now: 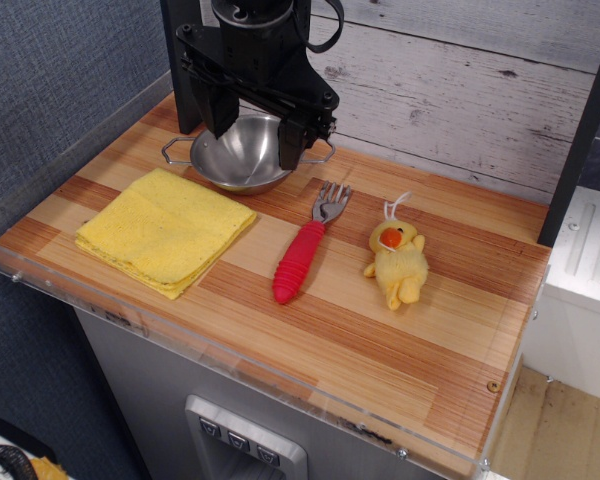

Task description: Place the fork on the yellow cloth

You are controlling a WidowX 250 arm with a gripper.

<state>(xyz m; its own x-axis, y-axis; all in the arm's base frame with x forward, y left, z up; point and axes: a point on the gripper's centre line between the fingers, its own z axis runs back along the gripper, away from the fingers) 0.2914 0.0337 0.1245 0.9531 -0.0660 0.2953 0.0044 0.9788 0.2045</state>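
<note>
Observation view: the hand [252, 140] is hanging over the steel bowl [242, 155] at the back of the desk [400, 340], fingers spread wide, gripping nothing. The fork [305, 250] is lying flat in front of the hand, slightly to its right in frame, tines pointing back. The yellow cloth [165, 228] is sitting folded, forward and left of the hand. A plush duck [397, 262] is resting to the right of the fork.

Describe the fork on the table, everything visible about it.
The fork has a thick, ribbed red handle, plastic or rubber by its look, and a short grey metal head with tines. It lies flat on the wooden table, tines toward the back wall, handle toward the front edge. It sits between the yellow cloth and the plush duck, touching neither.
</note>
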